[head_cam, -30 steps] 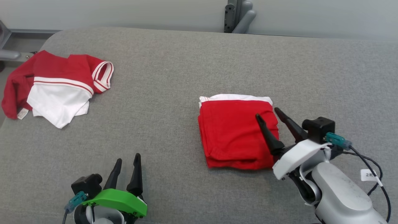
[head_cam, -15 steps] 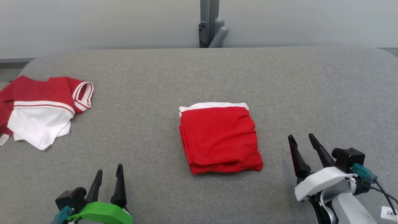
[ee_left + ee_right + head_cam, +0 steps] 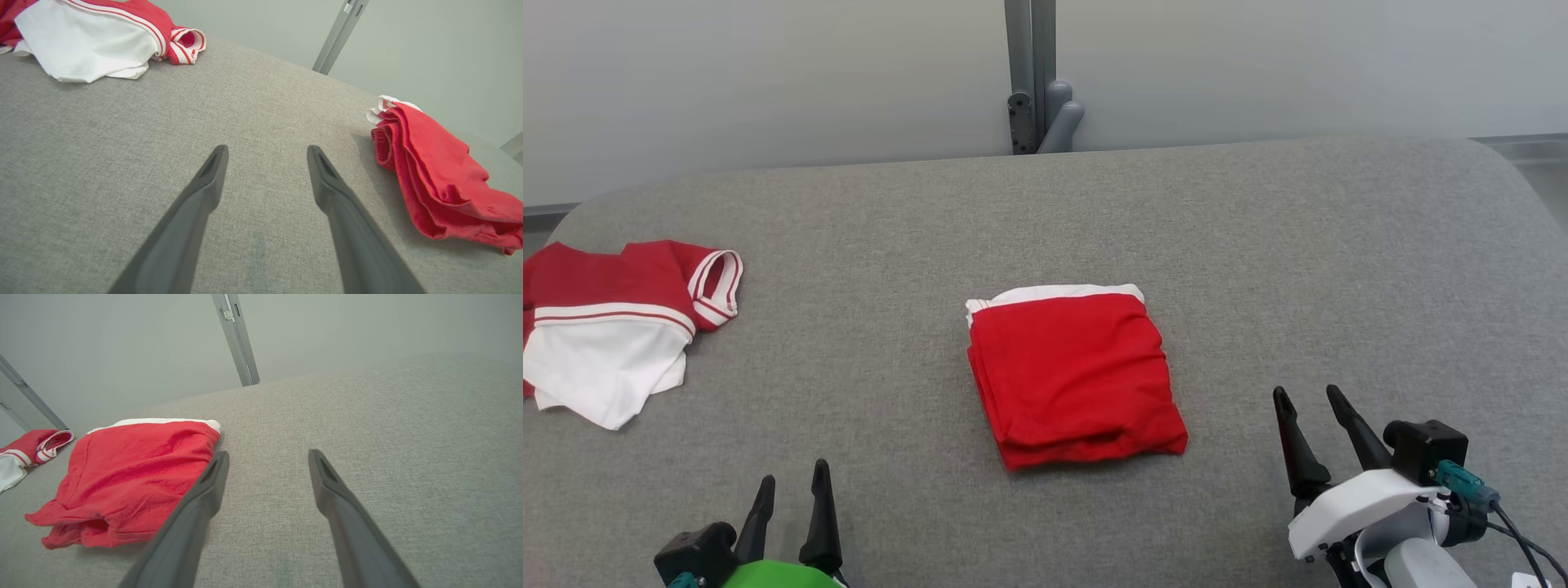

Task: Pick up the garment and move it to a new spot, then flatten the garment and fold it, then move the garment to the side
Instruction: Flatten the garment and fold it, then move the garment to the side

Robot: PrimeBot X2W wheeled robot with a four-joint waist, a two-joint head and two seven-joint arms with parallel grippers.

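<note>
A red garment (image 3: 1074, 376), folded into a neat rectangle with a white edge at its far side, lies in the middle of the grey padded table (image 3: 1258, 269). It also appears at the right of the left wrist view (image 3: 441, 179) and at the left of the right wrist view (image 3: 135, 473). My right gripper (image 3: 1311, 396) hangs open at the lower right, to the right of the folded garment and apart from it. Low on the left, my left gripper (image 3: 792, 482) stands open over bare cloth. Both hold nothing (image 3: 267, 149) (image 3: 267, 453).
A second red and white garment (image 3: 613, 327) lies crumpled at the table's left edge, also seen in the wrist views (image 3: 94, 36) (image 3: 24, 453). A grey metal post (image 3: 1033, 77) rises behind the table against the pale wall.
My right gripper has drawn back off the folded garment to the lower right. The head camera has tilted up, so the whole scene sits lower and further left.
</note>
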